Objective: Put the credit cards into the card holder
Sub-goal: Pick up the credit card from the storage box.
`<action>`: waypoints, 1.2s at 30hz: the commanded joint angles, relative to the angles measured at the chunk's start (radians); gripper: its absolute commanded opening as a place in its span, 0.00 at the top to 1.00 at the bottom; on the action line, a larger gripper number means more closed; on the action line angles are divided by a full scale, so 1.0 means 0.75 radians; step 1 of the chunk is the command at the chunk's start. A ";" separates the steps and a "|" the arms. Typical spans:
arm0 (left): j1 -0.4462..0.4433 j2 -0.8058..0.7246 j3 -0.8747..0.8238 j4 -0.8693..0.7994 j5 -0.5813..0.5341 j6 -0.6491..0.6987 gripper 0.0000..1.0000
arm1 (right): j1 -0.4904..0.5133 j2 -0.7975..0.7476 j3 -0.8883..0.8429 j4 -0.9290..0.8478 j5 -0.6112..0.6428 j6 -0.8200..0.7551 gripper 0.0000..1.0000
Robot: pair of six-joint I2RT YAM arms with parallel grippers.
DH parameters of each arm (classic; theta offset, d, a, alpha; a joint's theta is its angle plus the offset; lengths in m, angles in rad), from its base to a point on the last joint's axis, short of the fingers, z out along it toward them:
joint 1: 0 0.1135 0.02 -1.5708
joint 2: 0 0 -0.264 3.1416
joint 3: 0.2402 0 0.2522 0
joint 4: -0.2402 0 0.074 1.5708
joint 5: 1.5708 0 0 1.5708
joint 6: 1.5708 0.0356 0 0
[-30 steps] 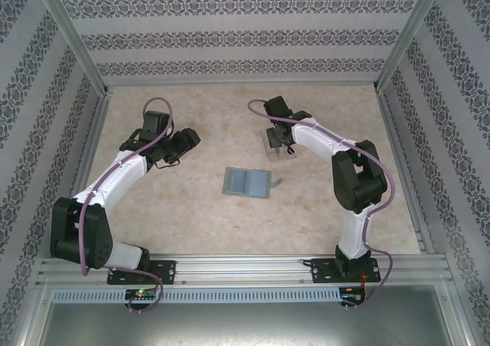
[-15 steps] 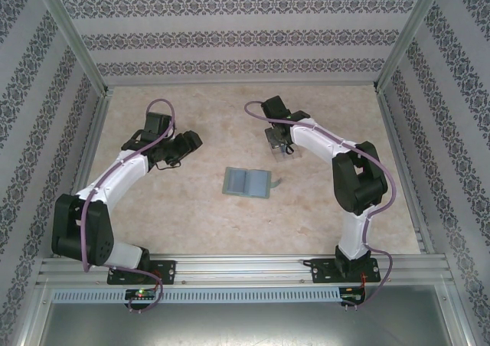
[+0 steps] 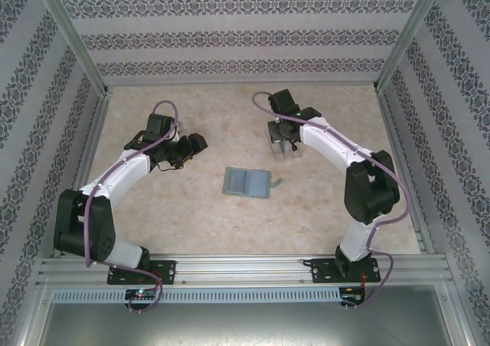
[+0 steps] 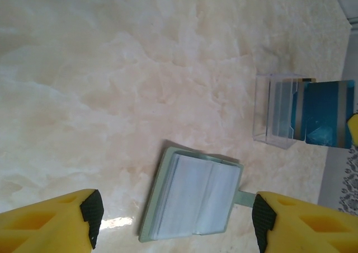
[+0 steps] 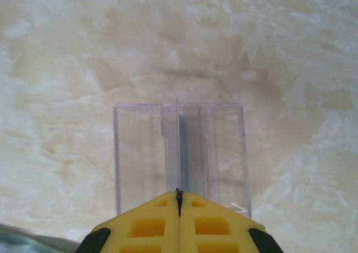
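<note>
The grey-green card holder (image 3: pixel 246 183) lies open and flat mid-table, also in the left wrist view (image 4: pixel 193 194), its strap tab pointing right. My left gripper (image 3: pixel 200 141) (image 4: pixel 174 219) hangs open up-left of it, holding nothing. My right gripper (image 3: pixel 282 141) (image 5: pixel 179 200) is shut on the bluish credit card (image 4: pixel 327 113), seen edge-on (image 5: pixel 178 152), at the top of the clear plastic box (image 3: pixel 280 151) (image 5: pixel 140 152). A thin yellowish edge (image 4: pixel 306 80) shows at the box top; I cannot tell whether it is the yellow-orange card.
The marble-patterned table is ringed by patterned walls and metal posts (image 3: pixel 73 40). The clear box (image 4: pixel 274 110) stands up-right of the holder, with bare table between them and along the front.
The right arm's elbow swung out to the right and its wrist rose over the clear box. The left gripper crept slightly right. The card holder stayed put.
</note>
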 commanded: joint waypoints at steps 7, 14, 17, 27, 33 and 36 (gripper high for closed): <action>-0.073 0.031 -0.034 0.208 0.188 -0.023 0.27 | -0.070 -0.248 -0.187 0.111 -0.306 0.234 1.00; -0.161 0.118 -0.006 0.515 0.382 -0.191 0.28 | -0.149 -0.425 -0.356 0.263 -0.669 0.485 1.00; -0.189 0.163 -0.019 0.714 0.444 -0.310 0.30 | -0.193 -0.506 -0.475 0.409 -0.842 0.684 1.00; -0.291 0.333 -0.012 1.353 0.448 -0.735 0.38 | -0.201 -0.581 -0.719 0.881 -1.091 1.172 1.00; -0.317 0.395 0.019 1.467 0.450 -0.832 0.48 | -0.197 -0.591 -0.746 1.003 -1.121 1.247 1.00; -0.322 0.400 0.023 1.466 0.450 -0.837 0.52 | -0.190 -0.588 -0.755 1.023 -1.123 1.258 1.00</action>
